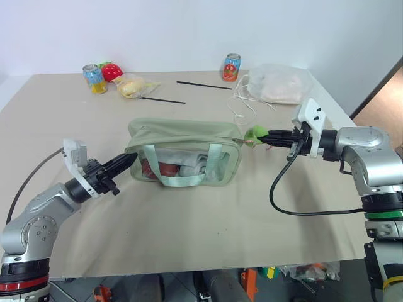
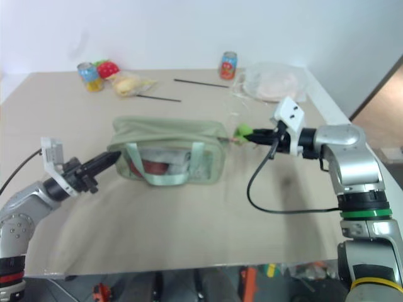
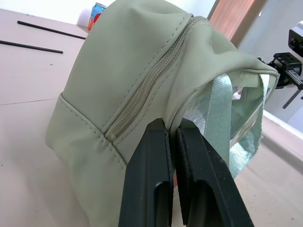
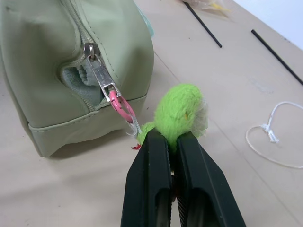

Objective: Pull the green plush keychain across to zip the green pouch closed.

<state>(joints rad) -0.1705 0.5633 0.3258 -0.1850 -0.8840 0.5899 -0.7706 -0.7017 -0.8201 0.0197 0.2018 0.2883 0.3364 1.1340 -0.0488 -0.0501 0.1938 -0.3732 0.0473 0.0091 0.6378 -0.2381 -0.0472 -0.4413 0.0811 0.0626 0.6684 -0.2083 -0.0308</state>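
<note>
Green pouch (image 1: 182, 151) mid-tabletop (image 1: 189, 220), zipper nearly shut; small gap left at slider end. Right gripper (image 4: 173, 142) fingers clamped on green plush keychain (image 4: 182, 111) just off pouch's end. Left gripper (image 3: 171, 137) fingers pinch opposite end fabric.
</note>
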